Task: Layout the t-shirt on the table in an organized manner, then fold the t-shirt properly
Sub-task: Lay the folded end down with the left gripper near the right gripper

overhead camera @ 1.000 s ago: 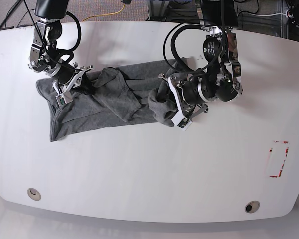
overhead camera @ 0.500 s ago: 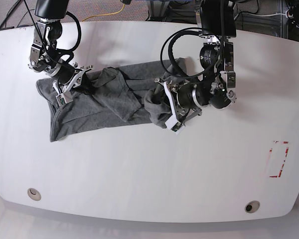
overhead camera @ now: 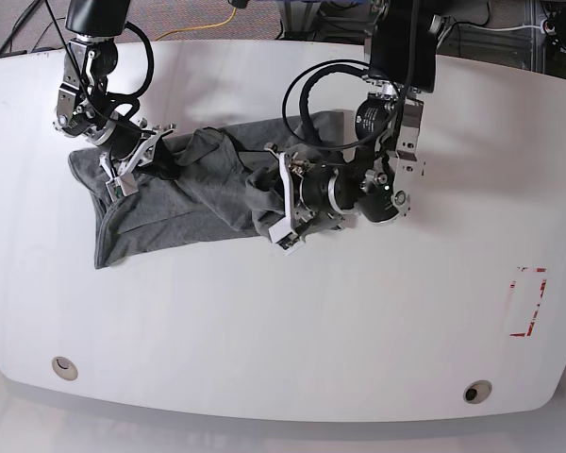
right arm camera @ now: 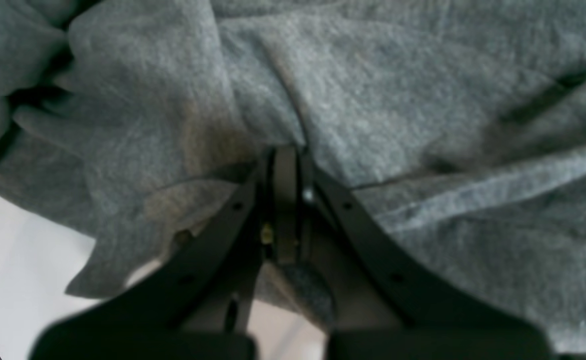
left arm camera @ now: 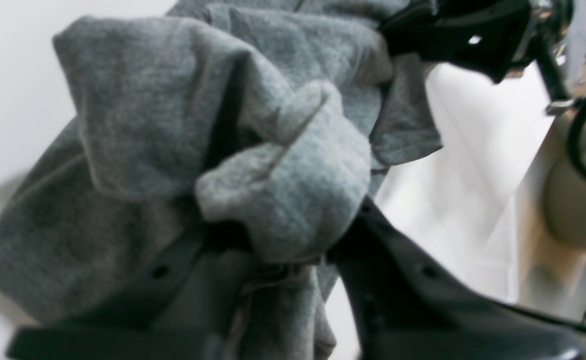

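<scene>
The t-shirt [overhead camera: 184, 203] was still a rumpled grey heap on the far half of the table [overhead camera: 292, 330], closer to the far-left corner than the right edge. The right end effector [overhead camera: 130, 170] was pinched tight on a fold at the shirt's far-left end; up close [right arm camera: 285, 165] its jaws looked fully together in the knit. The left end effector [overhead camera: 285, 209] had a fat wad of fabric bunched between its narrow jaws [left arm camera: 283, 250], at the shirt's right end. Red tape rectangle [overhead camera: 528, 302] sat near the right edge, well apart from everything
</scene>
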